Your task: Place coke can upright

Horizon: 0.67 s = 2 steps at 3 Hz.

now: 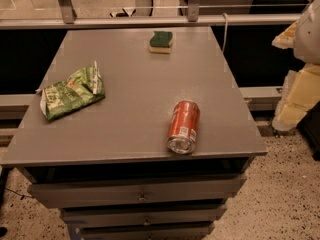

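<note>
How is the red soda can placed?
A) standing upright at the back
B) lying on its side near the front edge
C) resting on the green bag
B: the coke can lies on its side near the front edge of the cabinet top, silver end toward the camera; the end effector hangs at the right, apart from it.

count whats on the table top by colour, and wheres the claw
red: 1, the coke can, lying on its side
green: 2, the snack bag and the sponge, which has a yellow underside
total: 3
The claw is at the right edge of the view, off the table and apart from all three.
</note>
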Each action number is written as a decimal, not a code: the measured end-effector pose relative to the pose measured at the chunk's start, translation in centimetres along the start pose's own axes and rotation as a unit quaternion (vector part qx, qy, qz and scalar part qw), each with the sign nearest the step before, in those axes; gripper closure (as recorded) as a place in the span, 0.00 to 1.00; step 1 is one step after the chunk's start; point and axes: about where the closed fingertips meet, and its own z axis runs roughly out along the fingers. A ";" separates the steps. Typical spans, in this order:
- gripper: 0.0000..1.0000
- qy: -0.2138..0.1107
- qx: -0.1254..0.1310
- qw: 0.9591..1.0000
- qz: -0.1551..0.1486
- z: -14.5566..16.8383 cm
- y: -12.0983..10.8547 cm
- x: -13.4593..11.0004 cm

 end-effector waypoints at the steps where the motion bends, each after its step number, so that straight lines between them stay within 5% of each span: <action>1: 0.00 0.000 0.000 1.000 0.000 0.0 0.0 0.0; 2: 0.00 -0.014 -0.001 1.000 0.001 0.5 0.0 -1.5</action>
